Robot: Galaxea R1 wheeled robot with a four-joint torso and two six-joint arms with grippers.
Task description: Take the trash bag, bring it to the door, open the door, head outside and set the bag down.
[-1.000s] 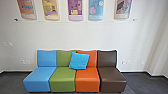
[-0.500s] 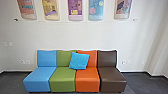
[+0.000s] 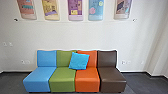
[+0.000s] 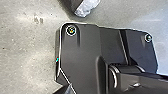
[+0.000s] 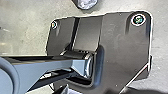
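Head view: blue cushion (image 3: 79,61) unmoved on sofa (image 3: 87,77); whether jaws grip, I cannot tell.

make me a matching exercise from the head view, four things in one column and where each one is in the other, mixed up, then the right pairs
1. cushion
2. blue seat
3. brown seat
4. coloured panels

A. right end of the row, as the head view shows it
B. on the wall, above the row
C. against the green backrest and the orange backrest
D. left end of the row in that view

Pairs: 1-C, 2-D, 3-A, 4-B
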